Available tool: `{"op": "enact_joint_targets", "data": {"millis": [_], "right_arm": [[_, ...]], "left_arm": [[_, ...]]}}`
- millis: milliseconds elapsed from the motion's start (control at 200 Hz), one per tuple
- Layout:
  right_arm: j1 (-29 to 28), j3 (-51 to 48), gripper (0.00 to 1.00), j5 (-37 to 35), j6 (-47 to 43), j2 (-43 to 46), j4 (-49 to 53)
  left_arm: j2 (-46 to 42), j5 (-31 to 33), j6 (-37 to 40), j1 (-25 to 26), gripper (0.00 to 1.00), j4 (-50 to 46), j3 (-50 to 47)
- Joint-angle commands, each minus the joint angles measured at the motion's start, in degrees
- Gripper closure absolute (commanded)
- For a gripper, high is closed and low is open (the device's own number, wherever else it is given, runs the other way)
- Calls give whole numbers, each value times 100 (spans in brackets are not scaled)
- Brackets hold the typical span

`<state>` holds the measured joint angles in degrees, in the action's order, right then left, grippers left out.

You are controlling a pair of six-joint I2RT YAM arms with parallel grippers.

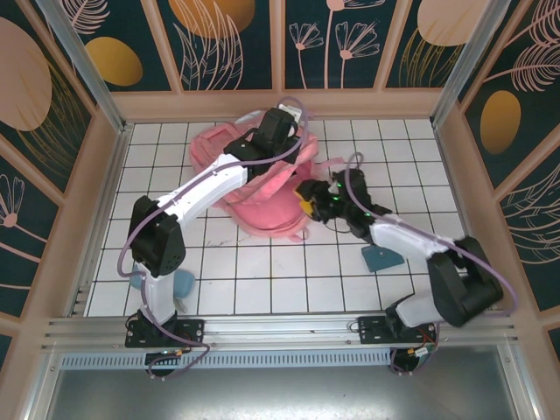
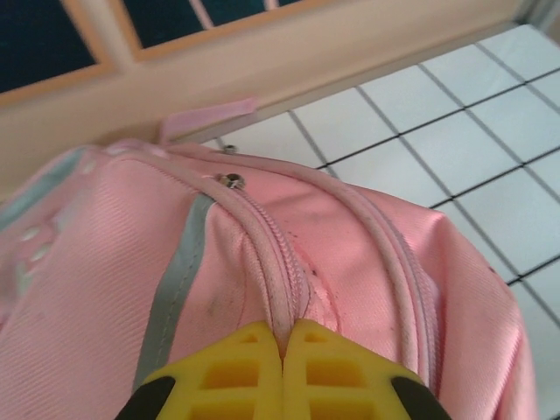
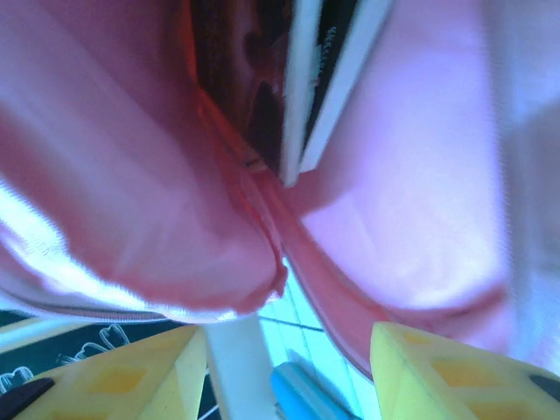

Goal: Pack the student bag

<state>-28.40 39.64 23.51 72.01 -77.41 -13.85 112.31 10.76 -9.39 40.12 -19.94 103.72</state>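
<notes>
Two outstretched arms: left jaws tight on the student bag (image 1: 262, 199), right jaws apart.

The pink student bag (image 1: 262, 206), grey-striped, lies slumped on the white tiled table (image 1: 262, 280), towards its far middle.

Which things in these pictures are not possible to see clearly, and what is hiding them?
1. Inside of the student bag, right wrist view: dark and blurred; the white strips there cannot be identified.
2. White thing and blue thing between the fingers of the right pincer, right wrist view: blurred, cut off by the bottom edge.
3. Blue object, top view: partly hidden behind the left arm.
</notes>
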Motion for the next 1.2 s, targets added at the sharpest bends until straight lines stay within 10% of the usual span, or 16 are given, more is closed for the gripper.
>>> {"op": "enact_joint_targets", "data": {"millis": [0,100,335,475,881,1191], "right_arm": [[436,-596,43,-727,-561,925,1295],[720,-845,39,-1424,-1000,1576,1760],[620,-448,35,-1977,-1922,1823,2273],[26,-110,32,-2368,-2124,1651,2491],[-1387,-86,18,-2657,-1687,1027,2025],[-1709,21,19,-2711,-1408,604,1914]], "left_arm": [[274,-1376,-213,63,100,955,619],[578,-1741,-486,64,98,1280,822],[453,-1242,-935,19,37,1094,753],[-405,-944,-1692,-258,27,1278,-443],[-3218,-1145,-3806,-1643,35,2260,-5420],[-2846,-1718,-4111,-2194,64,2990,-5836]]}}
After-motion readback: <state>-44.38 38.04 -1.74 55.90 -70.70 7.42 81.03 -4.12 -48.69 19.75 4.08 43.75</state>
